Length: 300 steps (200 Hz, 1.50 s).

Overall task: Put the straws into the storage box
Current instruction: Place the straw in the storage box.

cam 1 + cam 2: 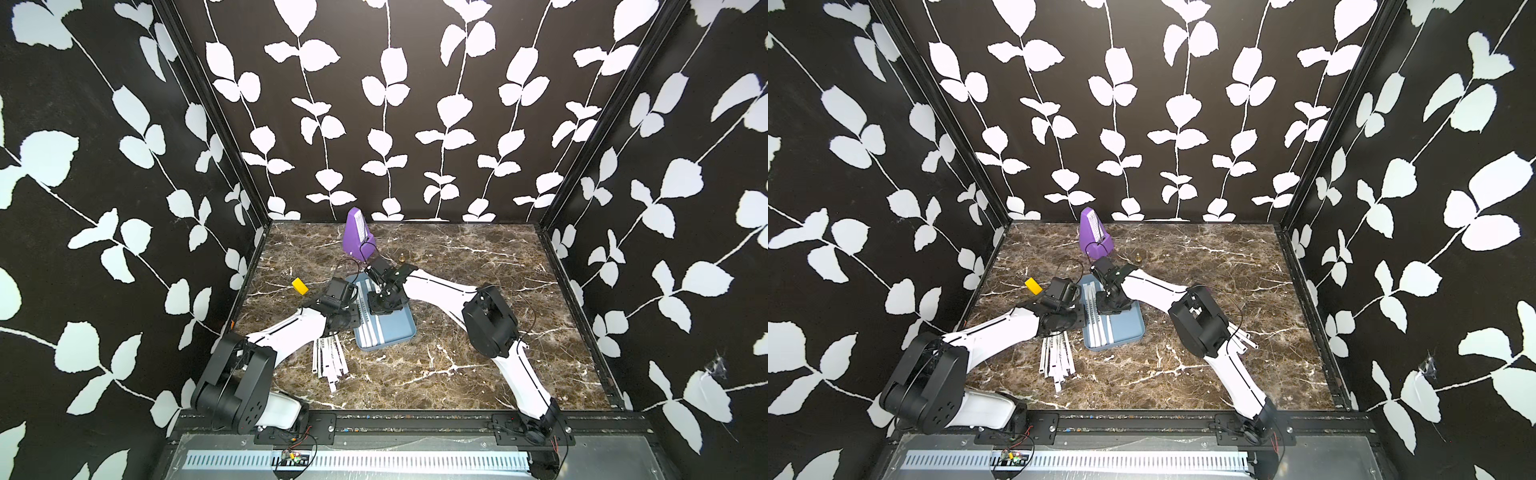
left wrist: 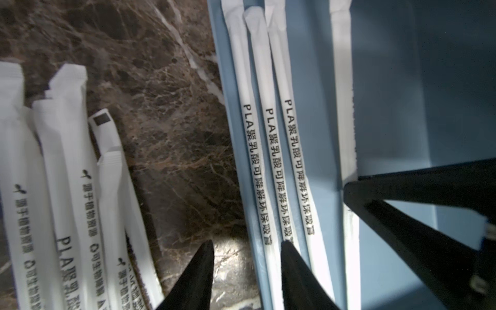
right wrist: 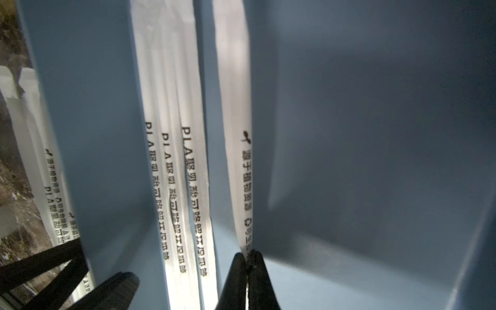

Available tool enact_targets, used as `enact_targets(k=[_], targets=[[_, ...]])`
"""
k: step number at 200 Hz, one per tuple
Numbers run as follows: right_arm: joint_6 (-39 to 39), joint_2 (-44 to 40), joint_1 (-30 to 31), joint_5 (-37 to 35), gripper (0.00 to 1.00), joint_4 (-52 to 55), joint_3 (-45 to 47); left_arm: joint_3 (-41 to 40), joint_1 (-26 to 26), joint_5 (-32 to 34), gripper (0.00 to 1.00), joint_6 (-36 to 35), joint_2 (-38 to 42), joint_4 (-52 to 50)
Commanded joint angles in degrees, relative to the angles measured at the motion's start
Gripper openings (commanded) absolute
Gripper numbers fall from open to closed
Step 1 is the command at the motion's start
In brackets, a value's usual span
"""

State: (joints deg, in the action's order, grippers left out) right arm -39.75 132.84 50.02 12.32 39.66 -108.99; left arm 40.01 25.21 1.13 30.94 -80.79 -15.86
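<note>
A few straws (image 1: 371,330) lie lengthwise in the blue tray (image 1: 400,328), and a loose pile (image 1: 328,361) sits on the table (image 1: 457,374) at its near left. The right gripper (image 3: 248,259) pinches one straw inside (lifting could drag it out); the left gripper (image 2: 247,243), jaws spread, straddles the tray's rim and might clamp that
</note>
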Motion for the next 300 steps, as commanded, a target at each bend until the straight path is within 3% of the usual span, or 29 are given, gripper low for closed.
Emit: enact_targets(k=[1,98,162,253,300], targets=[[-1.10,2.06,0.67,1.16,0.07,0.24,-2.40,-0.97,-0.25,-0.88,0.43,0.00,0.24,1.60],[-2.84,3.25,1.17,3.24,0.11,-0.64,-3.46,-1.22,-0.25,-1.41,0.40,-0.35,-0.93,2.79],[-2.35,1.19,1.22,1.81,0.16,-0.02,-3.45,-0.03,-1.32,3.08,0.42,-2.89,6.58,-4.32],[-3.86,3.43,1.60,2.96,0.11,-0.12,-5.61,-1.97,-2.10,-5.07,0.42,-0.38,-1.11,6.19],[-1.34,-3.41,-0.05,2.02,0.24,1.41,-3.33,-0.29,-2.14,-1.29,0.44,-2.43,2.97,-0.25]])
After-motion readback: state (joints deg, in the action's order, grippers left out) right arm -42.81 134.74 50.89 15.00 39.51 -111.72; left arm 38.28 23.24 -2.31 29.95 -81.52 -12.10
